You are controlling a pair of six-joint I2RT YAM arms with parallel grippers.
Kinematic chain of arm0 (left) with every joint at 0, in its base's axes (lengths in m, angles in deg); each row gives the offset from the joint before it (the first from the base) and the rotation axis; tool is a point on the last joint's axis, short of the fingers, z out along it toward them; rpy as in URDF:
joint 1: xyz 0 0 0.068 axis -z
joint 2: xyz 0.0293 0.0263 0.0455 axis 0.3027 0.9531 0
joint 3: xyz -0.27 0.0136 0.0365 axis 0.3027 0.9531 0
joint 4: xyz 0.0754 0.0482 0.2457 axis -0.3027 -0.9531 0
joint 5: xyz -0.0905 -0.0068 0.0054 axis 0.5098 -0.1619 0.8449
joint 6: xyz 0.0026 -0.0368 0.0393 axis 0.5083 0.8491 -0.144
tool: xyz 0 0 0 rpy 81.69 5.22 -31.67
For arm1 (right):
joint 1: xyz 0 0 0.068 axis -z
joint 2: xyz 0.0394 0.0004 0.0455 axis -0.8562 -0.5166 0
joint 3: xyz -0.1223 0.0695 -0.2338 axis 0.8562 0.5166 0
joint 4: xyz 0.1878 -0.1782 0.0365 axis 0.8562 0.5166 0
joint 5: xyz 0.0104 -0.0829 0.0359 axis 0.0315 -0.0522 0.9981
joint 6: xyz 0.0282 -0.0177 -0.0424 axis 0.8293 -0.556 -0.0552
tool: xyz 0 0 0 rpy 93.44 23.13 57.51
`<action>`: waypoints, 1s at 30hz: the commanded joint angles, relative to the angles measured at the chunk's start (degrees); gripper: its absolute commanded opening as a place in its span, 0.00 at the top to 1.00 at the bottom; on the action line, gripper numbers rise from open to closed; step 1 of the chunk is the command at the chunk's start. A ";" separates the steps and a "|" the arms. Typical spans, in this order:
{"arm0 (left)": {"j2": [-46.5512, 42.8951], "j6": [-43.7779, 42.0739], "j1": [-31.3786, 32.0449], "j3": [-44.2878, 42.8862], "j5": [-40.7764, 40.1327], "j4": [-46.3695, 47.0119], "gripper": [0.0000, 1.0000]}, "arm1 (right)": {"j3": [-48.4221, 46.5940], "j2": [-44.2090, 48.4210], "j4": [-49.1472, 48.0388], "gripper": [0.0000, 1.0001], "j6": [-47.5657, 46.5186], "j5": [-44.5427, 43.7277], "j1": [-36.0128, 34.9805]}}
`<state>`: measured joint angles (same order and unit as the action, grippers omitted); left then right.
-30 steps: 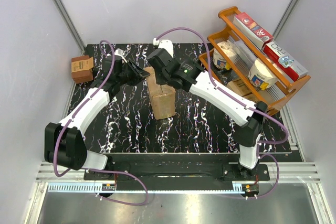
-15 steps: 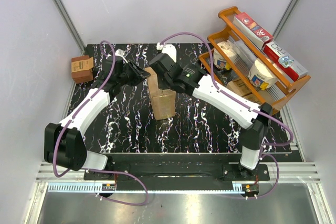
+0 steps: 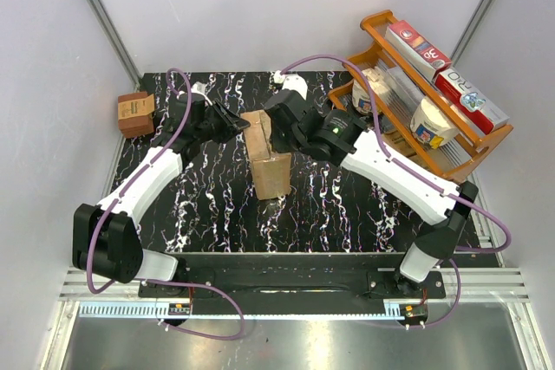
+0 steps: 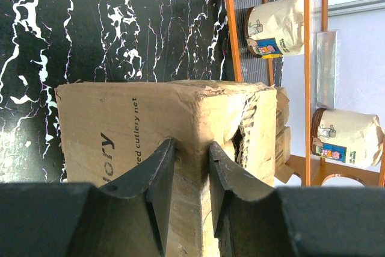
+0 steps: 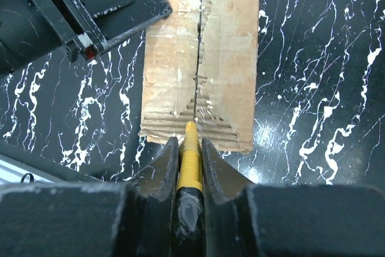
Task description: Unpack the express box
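**user1:** Question: where's the brown corrugated cardboard express box [image 3: 269, 171] sitting rn?

**user2:** Upright, mid black marble counter [image 3: 329, 205], top flaps down. Left fingers [image 4: 157, 176] pinch one corner edge of it. Right fingers [image 5: 159, 173] are clamped on a slim yellow tool [image 5: 189, 154], tip right at the torn top seam.

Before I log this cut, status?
Left claw pinching express box corner. Right claw shut on yellow cutter, tip at flap seam. Nothing blocking.

Express box [image 3: 270, 172] centre; orange rack [image 3: 379, 22] blocks right; small box [image 3: 136, 113] far left.
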<state>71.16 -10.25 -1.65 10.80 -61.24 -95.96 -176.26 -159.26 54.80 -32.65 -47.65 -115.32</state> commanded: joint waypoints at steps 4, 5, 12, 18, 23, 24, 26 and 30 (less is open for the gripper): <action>0.87 -0.30 0.03 2.53 -4.36 -7.39 0.94 | 3.30 2.55 0.93 1.00 2.71 2.51 -0.88; 0.78 -0.30 0.03 2.61 -4.36 -7.39 0.94 | 3.91 2.46 0.75 1.00 3.06 2.59 -0.88; 0.52 -0.39 0.21 3.14 -4.10 -6.95 0.94 | 5.24 1.85 0.14 1.00 3.50 1.80 -0.88; 0.17 -0.39 0.29 3.67 -3.48 -6.25 0.94 | 6.37 3.95 -3.63 1.00 1.84 0.92 -0.88; -0.18 -0.74 0.38 3.58 -1.03 -5.90 0.79 | 10.93 4.92 -8.73 1.00 -0.98 1.19 -0.88; -0.27 -1.09 0.38 3.58 -0.24 -5.81 0.71 | 11.82 5.10 -9.26 1.00 -1.33 1.19 -0.97; -0.54 -2.58 0.29 3.06 1.96 -6.15 0.51 | 13.75 5.36 -10.49 1.00 -1.51 1.28 -0.88; -1.15 -5.39 0.21 2.62 7.06 -5.37 0.32 | 15.17 5.37 -11.73 1.00 -1.86 1.45 -0.88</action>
<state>70.42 -11.41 -1.57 12.40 -60.02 -96.09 -163.82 -153.10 43.37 -33.06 -46.95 -115.49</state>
